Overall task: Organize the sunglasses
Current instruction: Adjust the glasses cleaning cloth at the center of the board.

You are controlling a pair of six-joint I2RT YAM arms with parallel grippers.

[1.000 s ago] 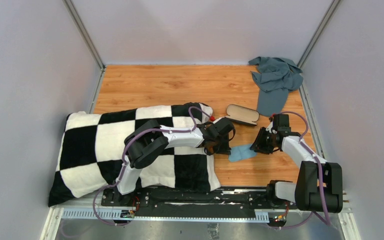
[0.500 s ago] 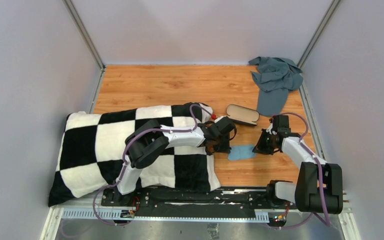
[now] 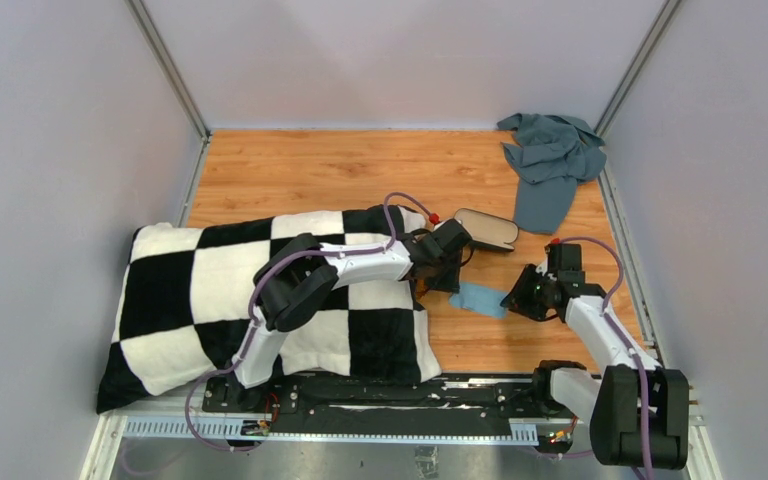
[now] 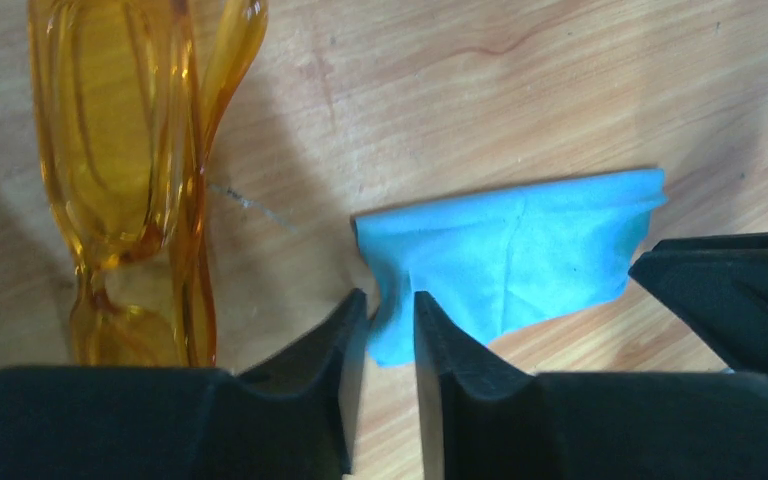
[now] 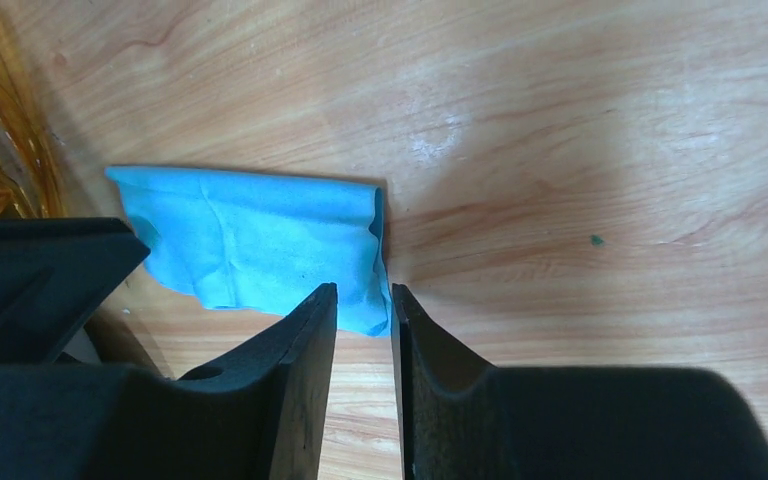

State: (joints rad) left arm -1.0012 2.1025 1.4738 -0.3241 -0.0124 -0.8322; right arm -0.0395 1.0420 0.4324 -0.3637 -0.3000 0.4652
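The folded sunglasses (image 4: pixel 125 150), with a translucent amber-orange frame and lenses, lie on the wooden surface (image 3: pixel 340 170). They are just beside the left gripper (image 4: pixel 390 305) and held by neither arm. A small light-blue cloth (image 4: pixel 520 250) lies folded into an oblong between the two grippers.

The left gripper's jaws stand slightly apart over one corner of the cloth, which reaches into the narrow gap. The right gripper (image 5: pixel 363 295) faces it from the other side. Its jaws are also a little apart, above the opposite corner.

Just beyond them on the surface rests an open black oblong case with beige lining (image 3: pixel 487 229). A black-and-white checked plush cushion (image 3: pixel 210 290) lies under the left arm. A crumpled grey-blue cloth (image 3: pixel 552 165) sits in the far right corner.
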